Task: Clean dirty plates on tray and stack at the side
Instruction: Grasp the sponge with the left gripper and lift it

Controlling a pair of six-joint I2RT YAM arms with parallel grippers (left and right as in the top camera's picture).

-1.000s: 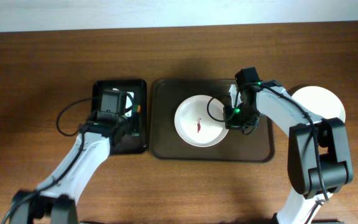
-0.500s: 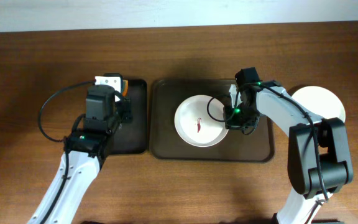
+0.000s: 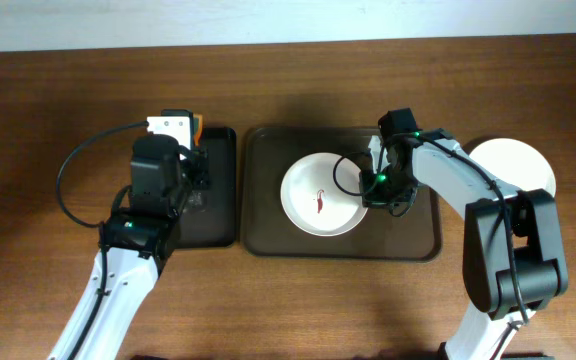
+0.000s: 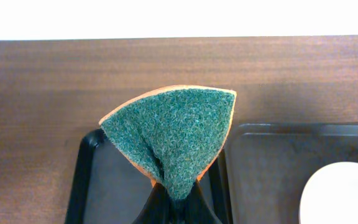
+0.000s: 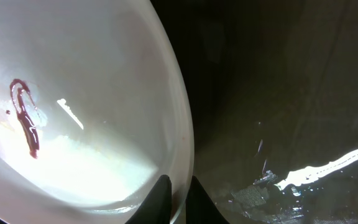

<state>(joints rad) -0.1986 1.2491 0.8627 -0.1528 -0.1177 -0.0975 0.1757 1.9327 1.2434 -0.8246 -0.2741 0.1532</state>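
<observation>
One white dirty plate [image 3: 323, 194] with a dark-red smear [image 5: 25, 115] lies in the middle of the dark-brown tray [image 3: 268, 240]. My right gripper [image 5: 178, 193] is shut on this plate's right rim, one finger inside the rim and one outside; from overhead it [image 3: 373, 188] sits at the plate's right edge. My left gripper [image 4: 178, 198] is shut on a green-and-orange sponge [image 4: 176, 140], held folded above the smaller black tray [image 4: 107, 186]. From overhead the left gripper [image 3: 186, 138] hovers over that tray's far end, left of the plate.
A white plate [image 3: 518, 165] lies on the table to the right of the brown tray, partly under my right arm. The black tray [image 3: 218, 215] lies directly left of the brown one. Bare wood table surrounds both.
My left arm has risen from the black tray with the sponge in its grip and shifted toward the tray's far end. The right arm and the plate have not moved.
</observation>
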